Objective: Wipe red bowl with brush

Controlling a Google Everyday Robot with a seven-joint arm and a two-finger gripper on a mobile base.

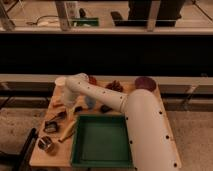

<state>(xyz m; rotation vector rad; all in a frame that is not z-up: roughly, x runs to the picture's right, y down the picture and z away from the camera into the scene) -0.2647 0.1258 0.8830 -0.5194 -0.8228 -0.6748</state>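
The single camera looks down and forward from above the base of the arm (pixel 145 125), high over the table (pixel 59 152), with the gripper (pixel 70 106) at mid-left.

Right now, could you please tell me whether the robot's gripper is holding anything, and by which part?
Nothing appears to be held: the pale two-finger gripper hangs open over the left side of the tan wooden table, with nothing visible in it.
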